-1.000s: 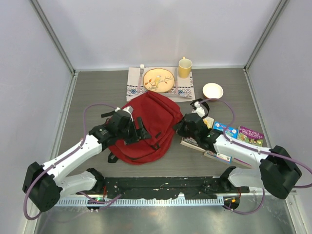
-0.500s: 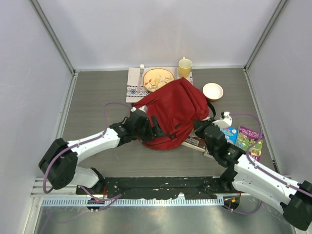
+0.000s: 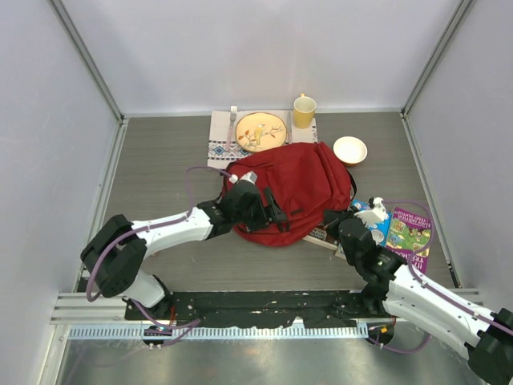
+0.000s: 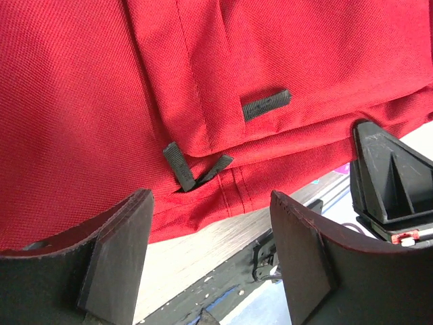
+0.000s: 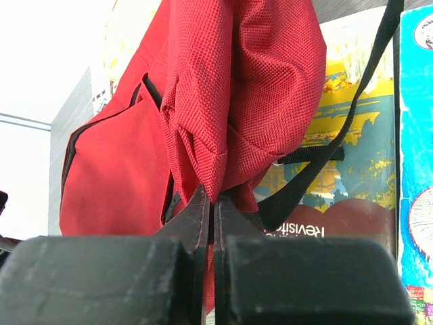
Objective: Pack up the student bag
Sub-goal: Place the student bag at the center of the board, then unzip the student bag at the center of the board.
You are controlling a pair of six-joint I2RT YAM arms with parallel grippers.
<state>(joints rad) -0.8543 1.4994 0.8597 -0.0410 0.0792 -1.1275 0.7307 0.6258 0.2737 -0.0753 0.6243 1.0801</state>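
Operator: Where is the backpack (image 3: 292,191)?
Manual: You will find it mid-bench (image 3: 160,160), right edge over a book (image 3: 321,235).
Operator: Pincers?
Manual: Your left pincer (image 4: 211,200) gapes wide, gripping nothing; your right pincer (image 5: 210,200) is clamped on backpack fabric.

The student bag (image 3: 296,188) is lying in the middle, its near right edge resting on a book (image 3: 319,235); more books (image 3: 409,233) are sitting to its right, with plate (image 3: 261,131), mug (image 3: 304,111) and bowl (image 3: 350,149) standing behind it

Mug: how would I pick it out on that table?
Look to the far edge of the table, behind the red bag. A patterned mat lies there; the mug stands at its right end, beside the plate. It alone is yellow and tall; the nearby bowl is white.
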